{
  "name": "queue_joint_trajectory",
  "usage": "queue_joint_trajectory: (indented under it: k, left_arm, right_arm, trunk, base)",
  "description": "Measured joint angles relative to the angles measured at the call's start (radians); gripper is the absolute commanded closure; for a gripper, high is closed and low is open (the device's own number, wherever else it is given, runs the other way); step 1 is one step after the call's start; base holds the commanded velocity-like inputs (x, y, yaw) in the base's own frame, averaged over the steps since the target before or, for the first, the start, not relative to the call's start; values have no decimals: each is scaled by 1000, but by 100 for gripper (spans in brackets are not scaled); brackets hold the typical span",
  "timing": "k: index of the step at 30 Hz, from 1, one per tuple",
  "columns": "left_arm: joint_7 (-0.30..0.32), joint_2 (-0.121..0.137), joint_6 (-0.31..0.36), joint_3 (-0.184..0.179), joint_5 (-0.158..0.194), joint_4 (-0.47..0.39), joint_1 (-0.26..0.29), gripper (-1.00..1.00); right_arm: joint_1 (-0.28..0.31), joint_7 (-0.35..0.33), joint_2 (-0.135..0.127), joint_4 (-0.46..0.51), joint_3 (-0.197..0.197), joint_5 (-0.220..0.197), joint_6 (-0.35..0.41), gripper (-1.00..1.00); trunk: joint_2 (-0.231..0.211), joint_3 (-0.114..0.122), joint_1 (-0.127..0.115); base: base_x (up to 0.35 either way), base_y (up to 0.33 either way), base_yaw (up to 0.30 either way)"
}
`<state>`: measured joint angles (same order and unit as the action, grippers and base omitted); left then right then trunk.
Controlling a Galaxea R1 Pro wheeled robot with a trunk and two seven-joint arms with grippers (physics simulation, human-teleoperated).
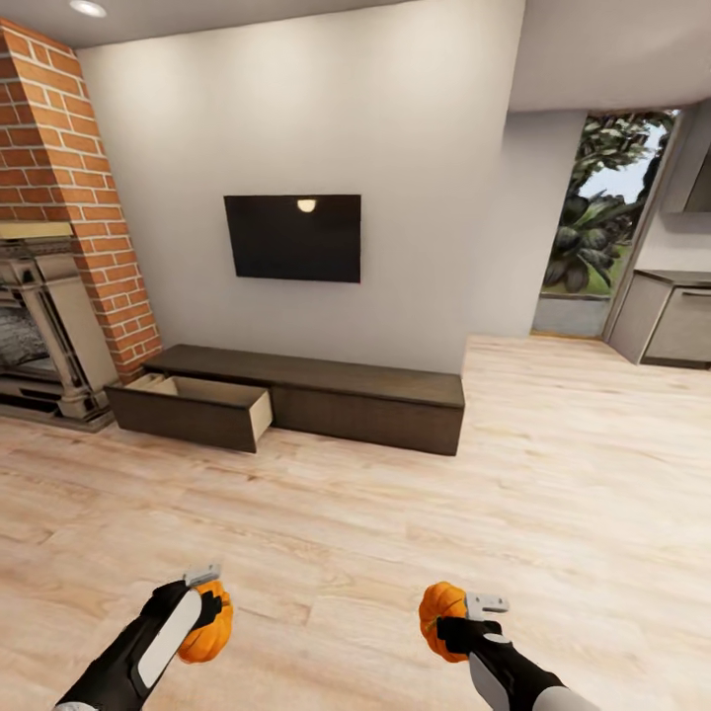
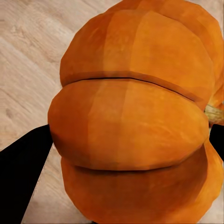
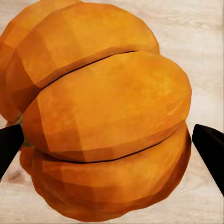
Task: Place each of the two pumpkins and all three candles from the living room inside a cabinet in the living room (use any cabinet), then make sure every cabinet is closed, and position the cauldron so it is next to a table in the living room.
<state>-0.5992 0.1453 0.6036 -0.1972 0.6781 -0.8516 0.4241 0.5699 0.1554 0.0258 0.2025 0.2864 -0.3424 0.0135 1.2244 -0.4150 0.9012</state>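
Left gripper [image 1: 202,592] pinches one pumpkin [image 1: 207,624]; right gripper [image 1: 464,614] pinches the other pumpkin [image 1: 440,608], both held low above the floor [image 1: 395,533]. Well ahead, the cabinet [image 1: 316,395] stands under the TV [image 1: 292,237], its left drawer [image 1: 197,407] open. Step in hand, seemingly: carrying. Next: approach and lower both pumpkins into the drawer.

We count two pumpkins, one in the left gripper [image 1: 209,622] and one in the right gripper [image 1: 441,614]. One cabinet [image 1: 296,397], with one drawer [image 1: 196,407] open. One TV [image 1: 292,237], one fireplace [image 1: 44,326].
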Motion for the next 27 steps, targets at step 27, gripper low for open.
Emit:
queue_joint_trajectory:
  k: [27]
  left_arm:
    - [59,10,1,5,-52,11,29,100]
  right_arm:
    - [0,-1,3,7,-4,0,-16,100]
  trunk:
    - [0,0,0]
  base:
    - [245,146,42]
